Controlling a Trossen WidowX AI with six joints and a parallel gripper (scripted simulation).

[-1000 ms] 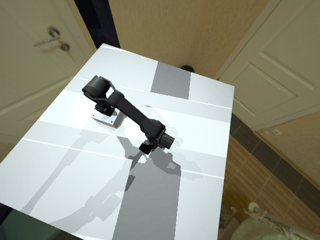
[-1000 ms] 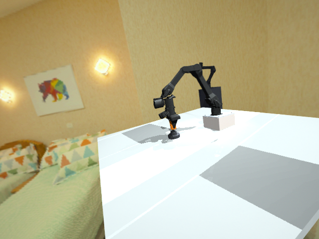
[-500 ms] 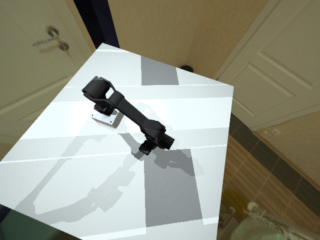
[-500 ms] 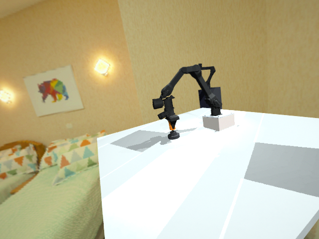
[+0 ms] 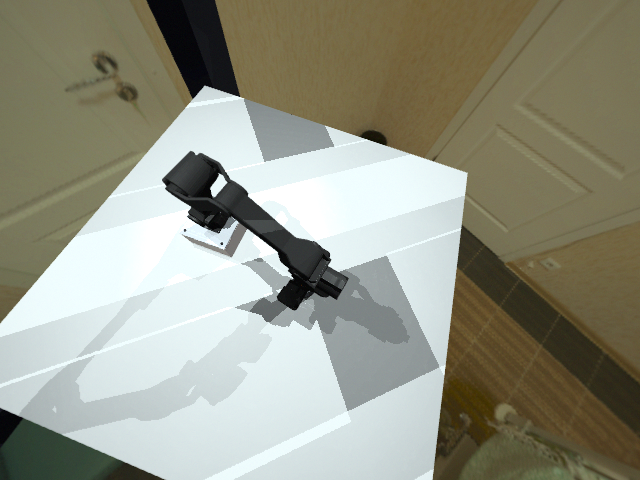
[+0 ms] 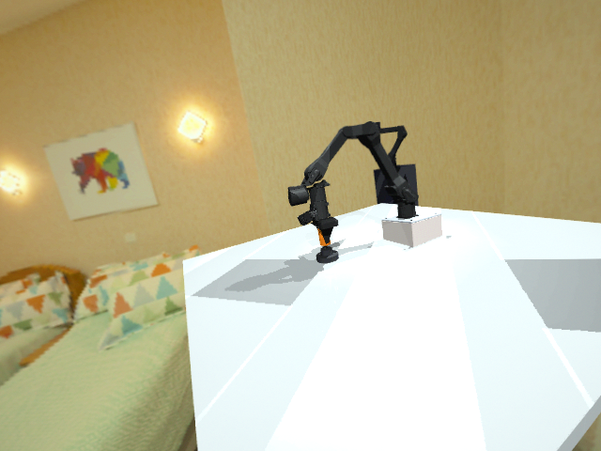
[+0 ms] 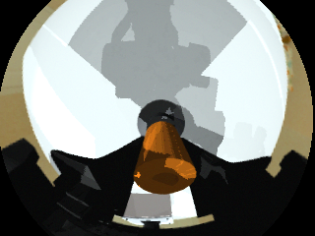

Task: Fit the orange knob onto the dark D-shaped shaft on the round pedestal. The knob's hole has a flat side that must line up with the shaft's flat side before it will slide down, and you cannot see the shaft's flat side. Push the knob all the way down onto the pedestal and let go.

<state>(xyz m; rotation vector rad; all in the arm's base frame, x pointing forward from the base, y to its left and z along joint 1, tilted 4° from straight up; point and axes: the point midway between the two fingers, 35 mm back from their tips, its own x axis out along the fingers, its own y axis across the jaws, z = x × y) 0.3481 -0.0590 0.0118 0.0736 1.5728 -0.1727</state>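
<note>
My gripper [image 6: 324,237] [image 7: 161,141] is shut on the orange knob [image 6: 323,238] [image 7: 164,160] and holds it upright, its far end at the top of the dark round pedestal [image 6: 327,255] [image 7: 148,116]. The knob stands a little above the pedestal's base, tilted slightly in the exterior view. The D-shaped shaft is hidden by the knob. In the top view the arm's wrist [image 5: 310,273] covers the knob and pedestal.
The arm's white base block [image 6: 411,230] [image 5: 217,240] stands behind and to the right of the pedestal. The white table [image 6: 388,339] [image 5: 155,335] ends close to the left of the pedestal, with a bed [image 6: 87,383] below.
</note>
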